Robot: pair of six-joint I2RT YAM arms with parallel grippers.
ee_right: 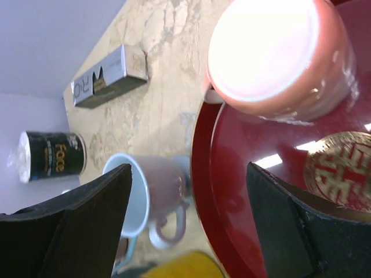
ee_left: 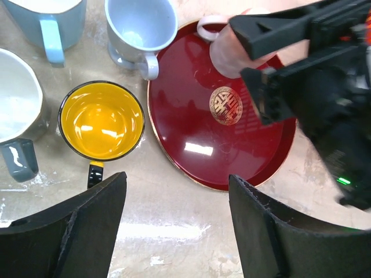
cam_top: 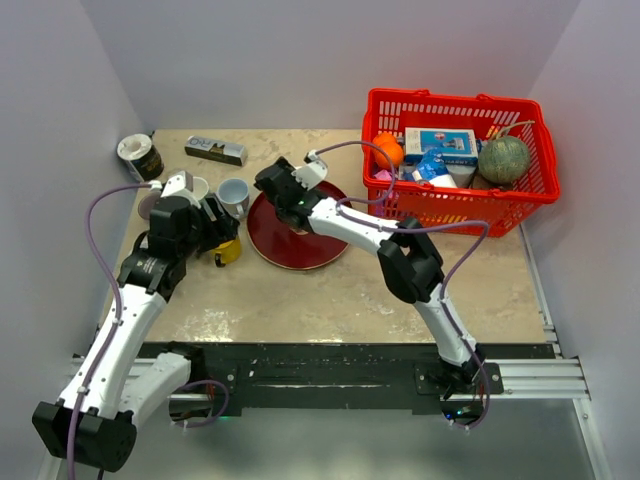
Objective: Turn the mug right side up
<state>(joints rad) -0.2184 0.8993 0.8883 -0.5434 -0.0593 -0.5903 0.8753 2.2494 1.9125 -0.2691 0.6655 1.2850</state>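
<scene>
The glossy red plate [cam_top: 290, 262] could let the pink mug [ee_right: 278, 58] skid off its 11 o'clock rim into the pale mug [ee_right: 156, 191] if your right gripper [ee_right: 188, 174], spread wide above it, closes off-centre; your left gripper [ee_left: 177, 182] is also spread, empty. The pink mug sits base-up there, handle [ee_left: 206, 26] outward.

Red basket [cam_top: 480, 210] holds a melon [cam_top: 503, 158]; yellow cup [ee_left: 101, 120] stands upright.

A lab test cell: blank white walls [cam_top: 300, 60] enclosing a tabletop [cam_top: 350, 290].
</scene>
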